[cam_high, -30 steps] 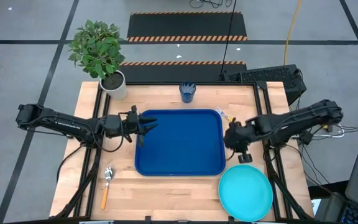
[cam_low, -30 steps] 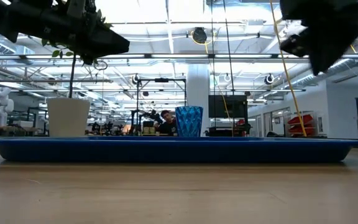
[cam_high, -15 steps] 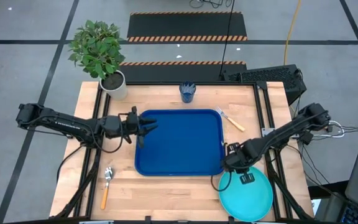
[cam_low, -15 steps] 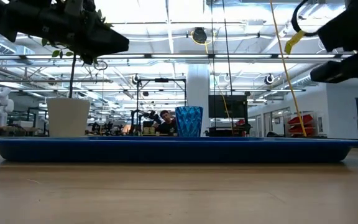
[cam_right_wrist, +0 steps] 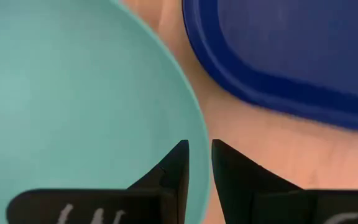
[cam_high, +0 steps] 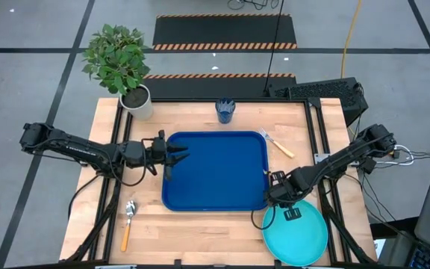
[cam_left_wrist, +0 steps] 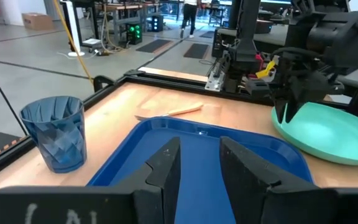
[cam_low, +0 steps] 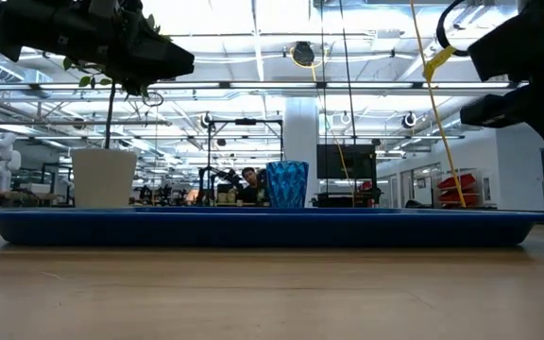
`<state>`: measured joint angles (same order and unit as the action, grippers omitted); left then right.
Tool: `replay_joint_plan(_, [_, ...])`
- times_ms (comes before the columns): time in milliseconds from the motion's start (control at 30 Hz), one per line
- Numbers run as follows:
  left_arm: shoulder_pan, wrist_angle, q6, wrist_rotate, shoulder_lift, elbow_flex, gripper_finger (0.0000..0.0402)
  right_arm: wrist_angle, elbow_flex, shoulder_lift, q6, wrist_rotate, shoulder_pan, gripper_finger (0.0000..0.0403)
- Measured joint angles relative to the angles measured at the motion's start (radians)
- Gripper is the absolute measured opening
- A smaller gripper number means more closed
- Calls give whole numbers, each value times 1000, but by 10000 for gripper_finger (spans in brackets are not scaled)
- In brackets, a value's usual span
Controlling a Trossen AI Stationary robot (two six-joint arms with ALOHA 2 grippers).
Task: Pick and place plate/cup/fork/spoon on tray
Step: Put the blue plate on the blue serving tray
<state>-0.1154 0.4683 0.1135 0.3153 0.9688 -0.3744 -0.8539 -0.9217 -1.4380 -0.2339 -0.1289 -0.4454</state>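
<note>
Turquoise plate (cam_high: 295, 233) lies on the wooden table (cam_high: 207, 232) at the near right corner, just beside the near right corner of the dark blue tray (cam_high: 215, 170); its edge next to the tray looks close to the wood in the left wrist view, where the plate (cam_left_wrist: 328, 134) sits flat under the other arm; the right gripper (cam_high: 284, 209) is down at that edge, and in the right wrist view its two dark fingers (cam_right_wrist: 174, 169) straddle the plate's rim (cam_right_wrist: 194, 118) with only a narrow gap between them, one finger over the turquoise face and one outside it, so they are nearly closed on the rim, though whether they actually pinch it cannot be told; the tray (cam_right_wrist: 291, 50) lies just beyond, with a strip of bare wood between it and the plate; the left gripper (cam_high: 175, 155) hovers over the tray's left edge with its fingers (cam_left_wrist: 166, 165) parted and nothing between them; the blue cup (cam_high: 225, 110) stands on the table behind the tray; the fork (cam_high: 276, 142) lies by the tray's far right corner; the spoon (cam_high: 128, 223) lies near the front left, well apart from the tray; a potted plant (cam_high: 122, 63) stands at the far left corner.
</note>
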Motion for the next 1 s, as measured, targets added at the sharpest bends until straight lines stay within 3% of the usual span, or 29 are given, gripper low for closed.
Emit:
replay_joint_plan(467, [1,-31,31,0,0,0,113,72,97,4,-27,-4,0,61])
replay_joint_plan(667, [1,-31,32,0,0,0,113,66,97,5,30,-5,0,9])
replay_joint_plan(833, [1,-31,35,0,0,0,113,57,97,5,43,-15,1,3])
replay_joint_plan(1000, [1,-31,38,0,0,0,113,49,97,6,59,-90,1,1])
